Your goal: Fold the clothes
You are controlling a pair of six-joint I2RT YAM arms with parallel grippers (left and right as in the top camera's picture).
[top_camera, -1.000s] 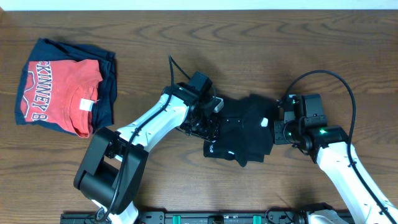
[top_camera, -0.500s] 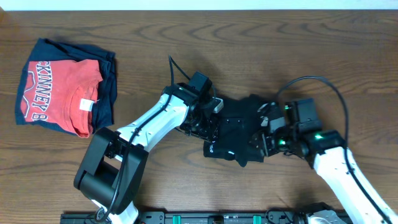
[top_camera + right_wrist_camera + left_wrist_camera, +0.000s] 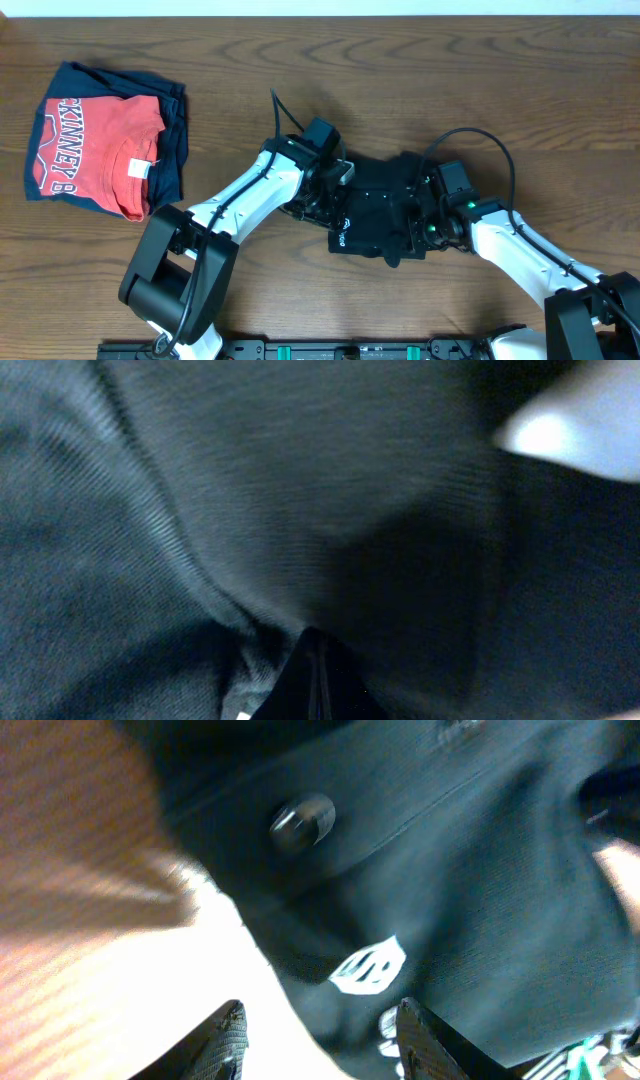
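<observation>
The black shirt lies bundled in a compact shape at the table's centre. A small white mark shows at its front-left corner. In the left wrist view the shirt fills the right side, with the white mark near its edge. My left gripper is open at the shirt's left edge, one finger over fabric and one over bare table. My right gripper is shut, its tips pinched into bunched black fabric on the shirt's right side.
A red T-shirt with white letters lies on a navy folded garment at the back left. The brown wooden table extends all around. A black rail runs along the front edge.
My right gripper has moved left and forward from the shirt's right edge onto the shirt, closing on the right part. The bundle is about as wide as before. The left arm has barely moved.
</observation>
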